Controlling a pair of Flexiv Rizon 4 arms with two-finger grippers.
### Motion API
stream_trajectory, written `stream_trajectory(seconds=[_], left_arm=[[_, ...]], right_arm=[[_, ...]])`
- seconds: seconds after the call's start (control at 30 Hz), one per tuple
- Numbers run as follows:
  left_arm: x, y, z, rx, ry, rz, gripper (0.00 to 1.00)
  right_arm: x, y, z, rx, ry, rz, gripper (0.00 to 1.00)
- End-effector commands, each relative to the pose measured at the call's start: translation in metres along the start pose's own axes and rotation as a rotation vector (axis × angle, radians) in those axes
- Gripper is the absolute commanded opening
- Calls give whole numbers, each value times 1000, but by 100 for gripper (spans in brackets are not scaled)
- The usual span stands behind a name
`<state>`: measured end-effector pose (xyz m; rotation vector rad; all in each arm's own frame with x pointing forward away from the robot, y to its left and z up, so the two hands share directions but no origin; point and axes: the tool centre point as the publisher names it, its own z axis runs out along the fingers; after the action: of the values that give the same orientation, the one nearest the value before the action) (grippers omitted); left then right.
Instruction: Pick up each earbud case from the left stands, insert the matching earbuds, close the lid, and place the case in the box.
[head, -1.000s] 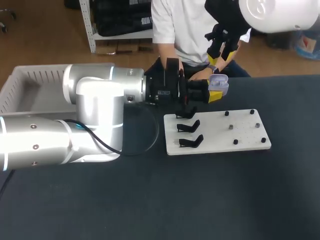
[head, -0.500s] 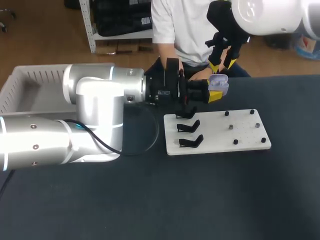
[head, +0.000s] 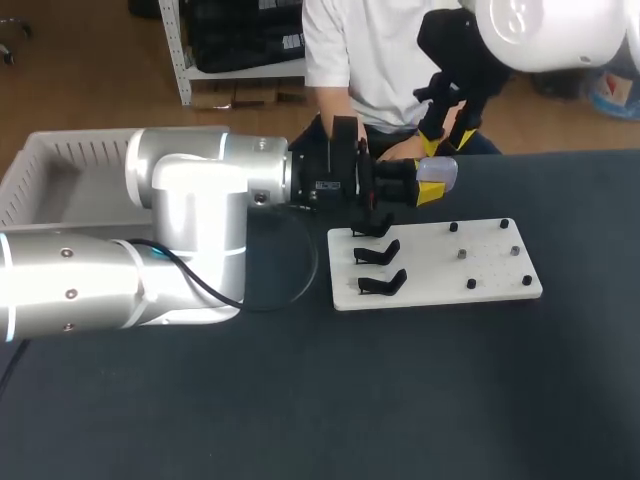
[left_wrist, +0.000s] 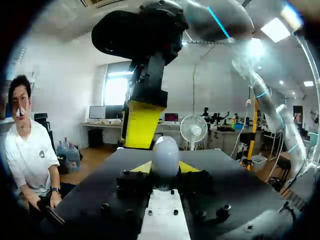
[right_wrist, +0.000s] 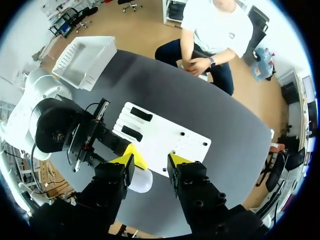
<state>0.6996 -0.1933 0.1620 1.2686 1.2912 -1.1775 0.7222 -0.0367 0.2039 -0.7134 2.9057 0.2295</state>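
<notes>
- Head view: the left gripper (head: 430, 188) clamps the closed earbud case (head: 441, 171) off the table, by the far edge of the white board (head: 480, 285). The right gripper (head: 446, 138) hangs directly above with its fingers parted and empty. Black stands (head: 378, 254) sit on the board, and the box (head: 40, 170) is well apart.
- Left wrist view: the case (left_wrist: 165, 156) is pinched between the yellow tips. The right gripper's yellow finger (left_wrist: 143, 124) stands just ahead.
- Right wrist view: the case (right_wrist: 141, 181) shows beneath one of the spread fingers (right_wrist: 131, 159).

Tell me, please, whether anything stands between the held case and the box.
No loose thing does. Only the left arm's own body lies between the case, held in the left gripper, and the box; the right gripper hangs open just above the case.
</notes>
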Motion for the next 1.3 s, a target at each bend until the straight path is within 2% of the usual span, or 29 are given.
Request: stream_trajectory(seconds=[0.03,0.1,0.23,0.3,0.37,0.4,0.6,0.67,0.93,1.03,1.17,1.3], left_arm=[[1,0,0,-3,-4,2,0],[1,0,0,-3,-4,2,0],[1,0,0,-3,-4,2,0],[-5,3,-8,-2,-11,23,0],[-11,7,-21,-19,-17,43,0],[-13,9,-28,-23,-14,55,0],[-25,27,-98,-123,20,122,0],[-31,31,-124,-167,22,133,0],[-22,71,-246,-325,200,114,0],[-15,85,-274,-359,247,96,0],[-7,104,-303,-384,264,90,0],[8,119,-322,-409,301,68,0]], right_arm=[[10,-1,-2,1,-37,28,42],[14,-6,-7,-7,-70,64,44],[33,-16,-29,-51,-179,141,46],[44,-21,-40,-67,-229,157,53],[56,-25,-49,-64,-274,173,89],[61,-26,-52,-71,-287,182,100],[86,-38,-59,-70,-343,266,100],[94,-36,-58,-72,-355,262,100],[118,-23,-46,-121,-386,214,100],[118,-23,-46,-121,-386,214,100],[118,-23,-46,-121,-386,214,100],[118,-23,-46,-121,-386,214,100]])
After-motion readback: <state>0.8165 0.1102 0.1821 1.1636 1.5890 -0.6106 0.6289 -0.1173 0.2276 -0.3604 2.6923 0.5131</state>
